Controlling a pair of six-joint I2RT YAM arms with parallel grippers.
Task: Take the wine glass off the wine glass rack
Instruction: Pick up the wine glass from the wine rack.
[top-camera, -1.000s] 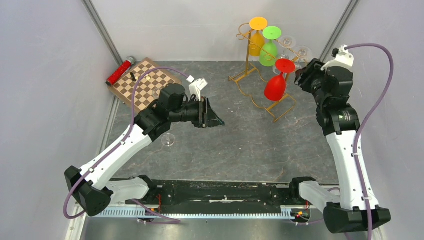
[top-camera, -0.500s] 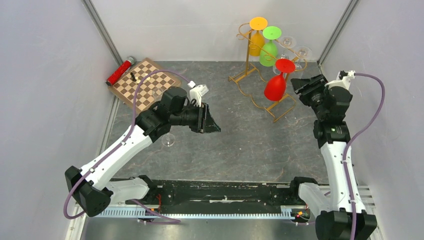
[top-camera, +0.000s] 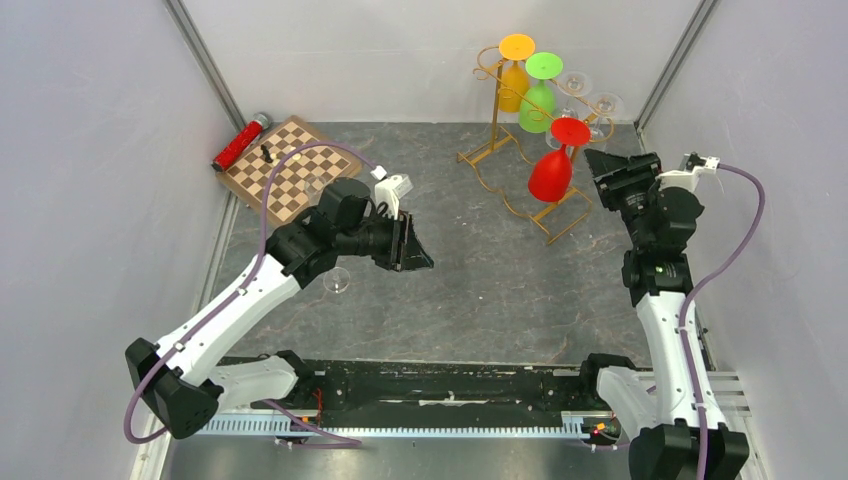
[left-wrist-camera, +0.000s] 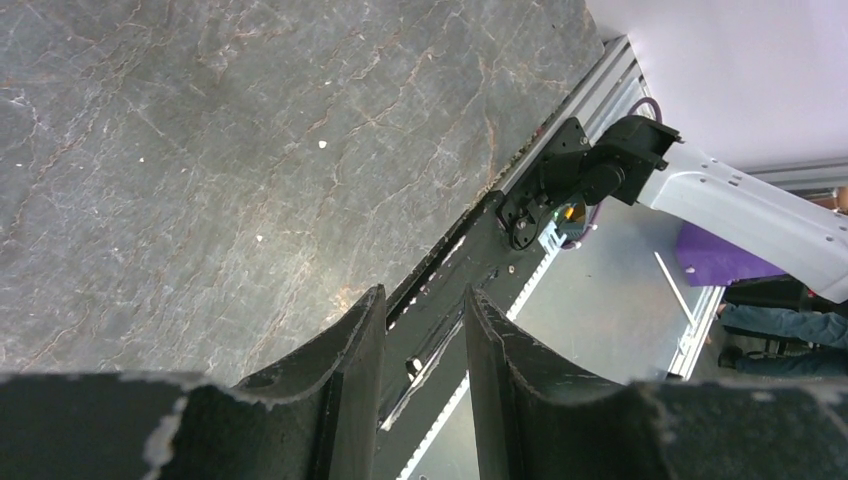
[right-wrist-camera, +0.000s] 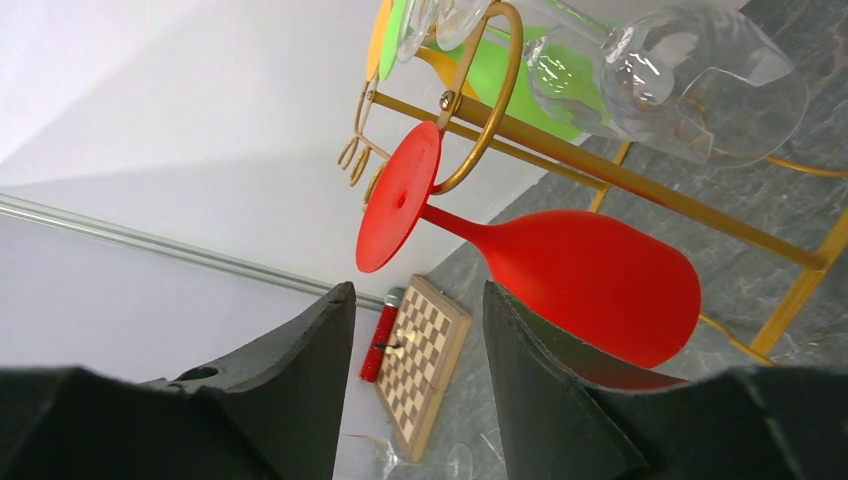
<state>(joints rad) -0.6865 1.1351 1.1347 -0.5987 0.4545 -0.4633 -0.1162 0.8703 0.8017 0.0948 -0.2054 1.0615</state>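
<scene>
1. Right arm (top-camera: 668, 330) is close to the wine glass rack (top-camera: 495, 125) on the desk (top-camera: 480, 280).
2. Red wine glass (top-camera: 550, 175) hangs inverted, foot caught in a rack hook.
3. Right fingers (right-wrist-camera: 300, 380): parted, empty, facing its stem. Left fingers (left-wrist-camera: 330, 380): narrowly parted, empty.

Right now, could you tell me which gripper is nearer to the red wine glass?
Right. The right gripper is close beside the red wine glass, on its right in the top view, not touching. The left gripper is far off to its left.
</scene>
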